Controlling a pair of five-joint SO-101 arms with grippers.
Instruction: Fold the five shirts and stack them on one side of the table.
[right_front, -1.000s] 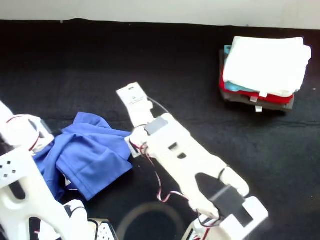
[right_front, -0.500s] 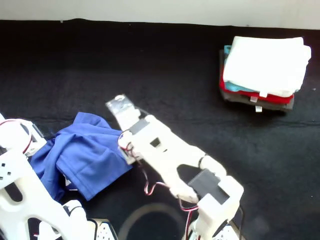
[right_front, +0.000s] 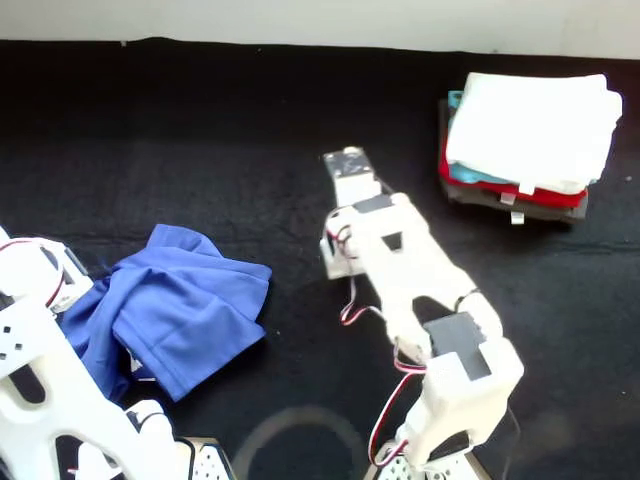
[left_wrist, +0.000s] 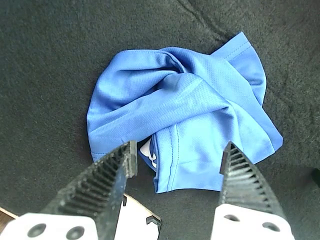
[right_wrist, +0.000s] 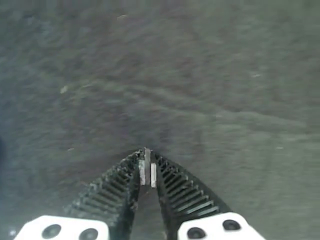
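A crumpled blue shirt (right_front: 185, 305) lies on the black table cloth at the front left. My left gripper (left_wrist: 180, 152) hangs open above the blue shirt (left_wrist: 185, 125), with nothing between its fingers. The left arm (right_front: 35, 300) stands at the shirt's left edge. A stack of folded shirts (right_front: 530, 135), white on top, sits at the back right. My right gripper (right_front: 347, 165) is near the table's middle, apart from both the blue shirt and the stack. In the right wrist view the right gripper (right_wrist: 147, 160) is shut, empty, over bare cloth.
The black cloth (right_front: 200, 130) covers the whole table. A pale wall strip (right_front: 300, 20) runs along the far edge. The right arm's white body (right_front: 420, 290) stretches from the front edge toward the middle.
My right gripper has swung away from the blue shirt's right edge, to the right and farther back. The shirt's right corner now lies uncovered. The left arm barely moved.
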